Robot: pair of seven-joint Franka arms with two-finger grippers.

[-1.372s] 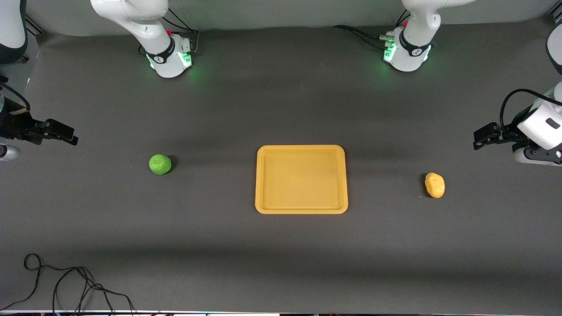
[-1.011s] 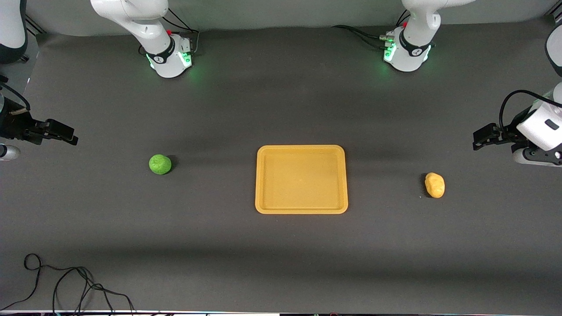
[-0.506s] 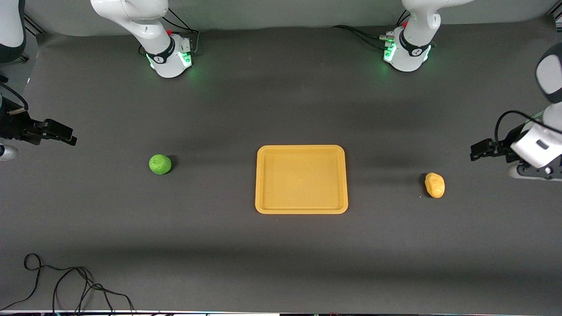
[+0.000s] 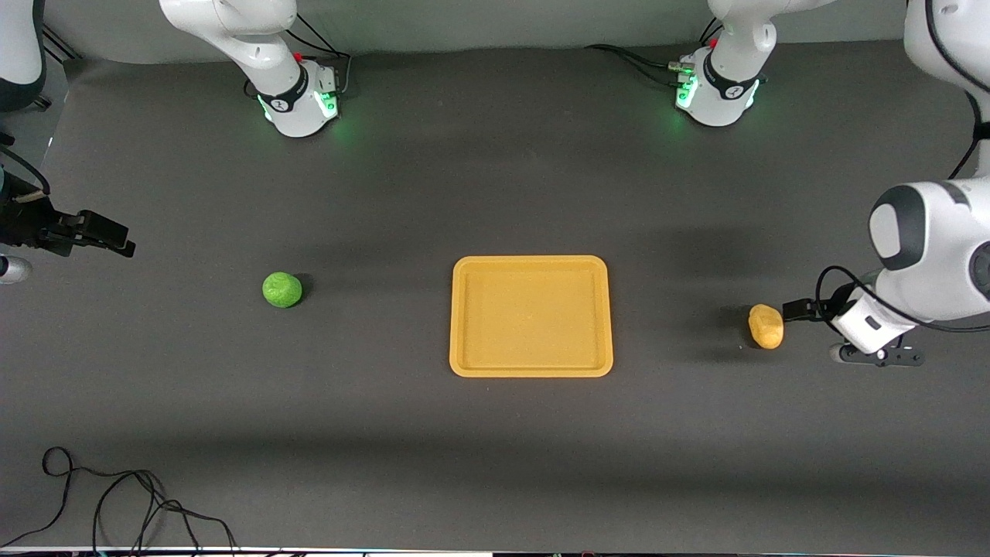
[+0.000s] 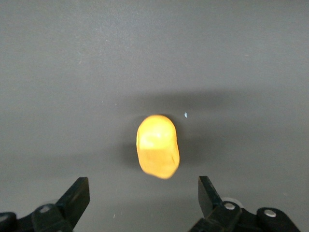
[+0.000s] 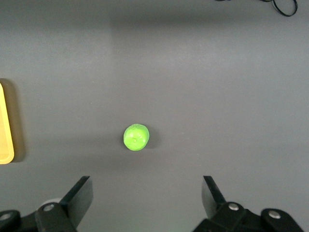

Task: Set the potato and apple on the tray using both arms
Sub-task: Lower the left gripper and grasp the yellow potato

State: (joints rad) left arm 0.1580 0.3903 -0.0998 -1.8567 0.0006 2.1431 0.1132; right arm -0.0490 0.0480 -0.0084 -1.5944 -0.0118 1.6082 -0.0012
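Observation:
The yellow-orange tray (image 4: 530, 261) lies at the table's middle. The green apple (image 4: 282, 289) sits beside it toward the right arm's end. The yellow-tan potato (image 4: 766, 326) sits beside it toward the left arm's end. My left gripper (image 4: 800, 309) is open and empty, still well above the table near the potato. In the left wrist view the potato (image 5: 158, 146) lies just ahead of the open left gripper (image 5: 142, 189). My right gripper (image 4: 108, 236) is open and empty over the table's end, well apart from the apple. The right wrist view shows the apple (image 6: 136, 137), the gripper (image 6: 147, 187) and the tray's edge (image 6: 5, 125).
The two green-lit arm bases (image 4: 300, 104) (image 4: 715, 97) stand along the edge farthest from the front camera. A loose black cable (image 4: 116, 499) lies at the near corner toward the right arm's end.
My left arm has swung in and down, bringing its gripper from the table's end to above the table near the potato. The right gripper has hardly moved. Apple, potato and tray have not moved.

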